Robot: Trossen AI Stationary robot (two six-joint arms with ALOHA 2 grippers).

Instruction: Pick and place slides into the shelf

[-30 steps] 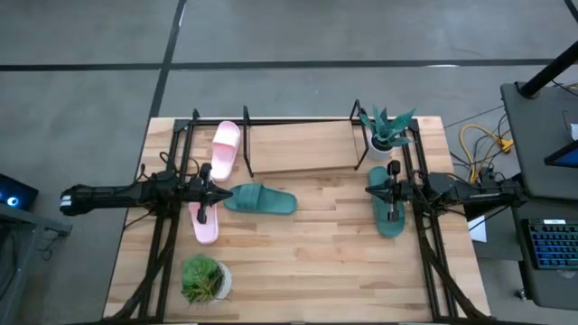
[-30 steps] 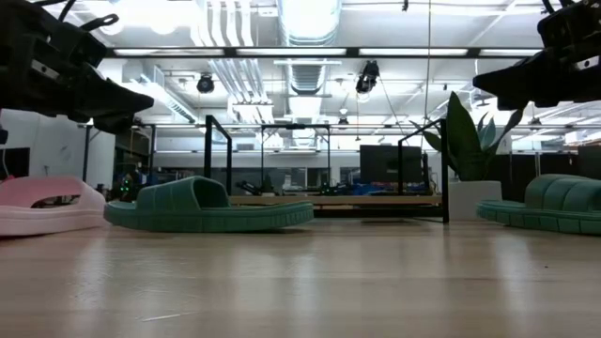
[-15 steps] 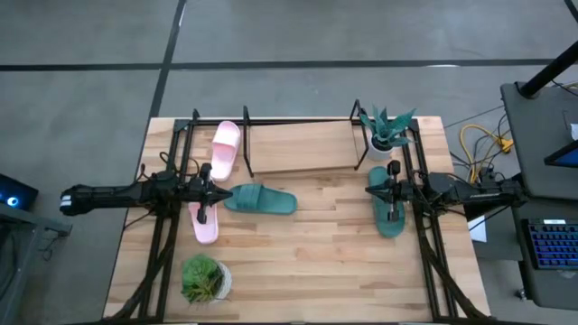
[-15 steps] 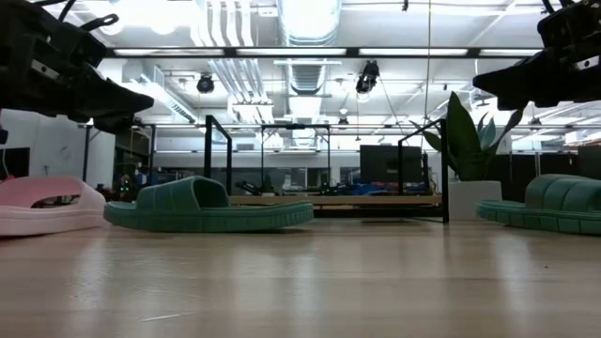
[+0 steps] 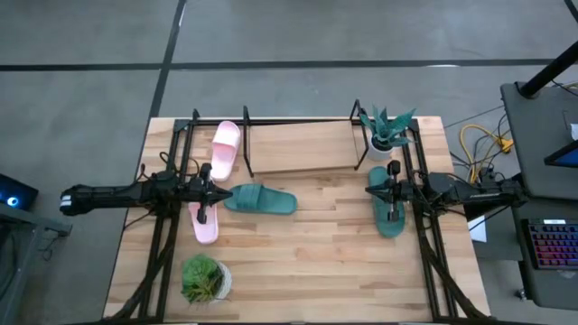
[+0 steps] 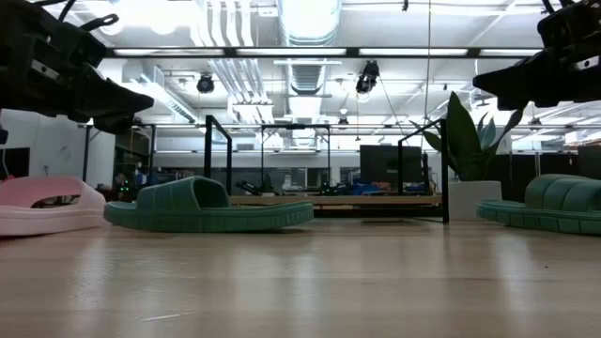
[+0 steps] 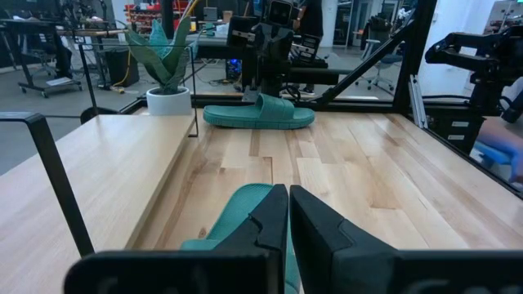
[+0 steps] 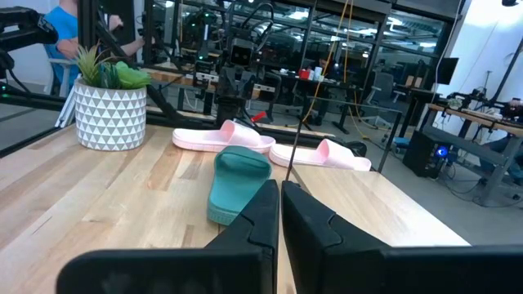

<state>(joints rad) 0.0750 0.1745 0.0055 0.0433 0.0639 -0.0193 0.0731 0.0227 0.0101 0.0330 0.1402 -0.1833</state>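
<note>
Two teal slides lie sole-down on the table: one left of centre, one at the right. One pink slide lies near the left arm. The other lies just left of the shelf, outside its black rods. My left gripper is shut and hangs above the left end of the centre teal slide. My right gripper is shut, raised over the far end of the right teal slide.
A spiky plant in a white pot stands at the shelf's right end. A bushy potted plant stands near the table's near-left corner. Black arm-mount frames run along both table sides. Bare wood stretches across the near middle.
</note>
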